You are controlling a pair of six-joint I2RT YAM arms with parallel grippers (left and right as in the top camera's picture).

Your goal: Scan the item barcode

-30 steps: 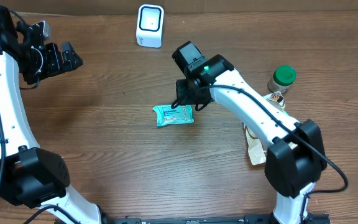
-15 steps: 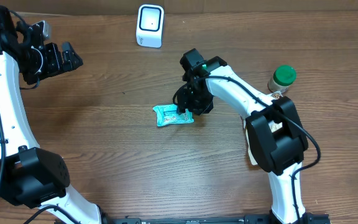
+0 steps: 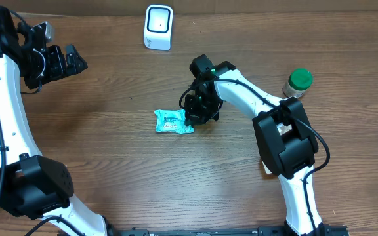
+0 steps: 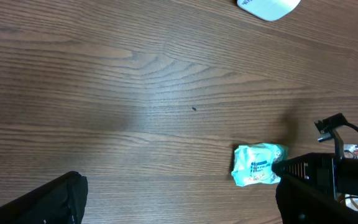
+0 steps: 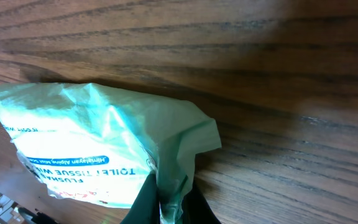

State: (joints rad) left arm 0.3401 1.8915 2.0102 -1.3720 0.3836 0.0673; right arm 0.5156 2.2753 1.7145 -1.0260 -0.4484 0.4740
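The item is a teal wipes packet point(image 3: 171, 122) lying on the wooden table, left of centre; no barcode shows on its visible face. My right gripper point(image 3: 193, 117) is at its right end, shut on the crimped edge of the packet point(image 5: 92, 140). In the right wrist view the two dark fingers point(image 5: 143, 202) pinch the thin plastic flap between them, right gripper point(image 5: 169, 200). My left gripper point(image 3: 71, 62) hangs open at the far left, well away from the packet point(image 4: 258, 165), with nothing between its fingers point(image 4: 51, 202). The white scanner point(image 3: 158, 27) stands at the table's back edge.
A jar with a green lid point(image 3: 299, 81) stands at the right. A light paper package point(image 3: 267, 156) lies partly under my right arm. The scanner's base point(image 4: 267, 7) shows at the top of the left wrist view.
My right gripper has gone from part open to shut on the packet's right edge. The packet has slid a little to the left. The left arm has not moved.
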